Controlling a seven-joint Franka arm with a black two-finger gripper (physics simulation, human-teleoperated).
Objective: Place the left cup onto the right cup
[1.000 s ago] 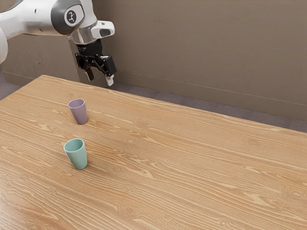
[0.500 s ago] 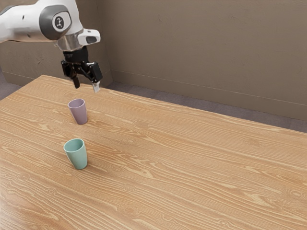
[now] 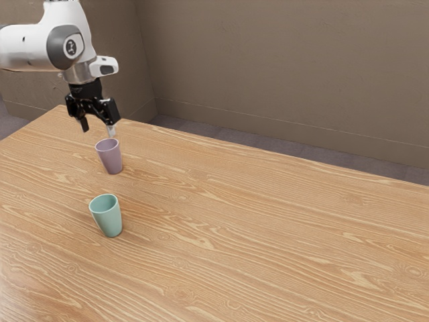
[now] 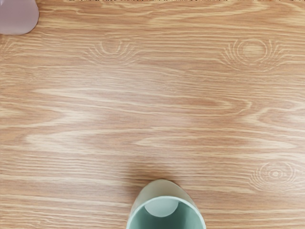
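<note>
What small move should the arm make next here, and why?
Probably lower the gripper straight down toward the green cup. Its fingers stand open and empty, high above the table. The wrist view has the green cup upright just under the gripper, with the purple cup standing apart. Neither cup is gripped, so closing the height comes first.

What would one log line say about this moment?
gripper: open, empty, hovering high above teal cup | teal cup: upright on table, apart from purple cup | stacking: not yet done
</note>
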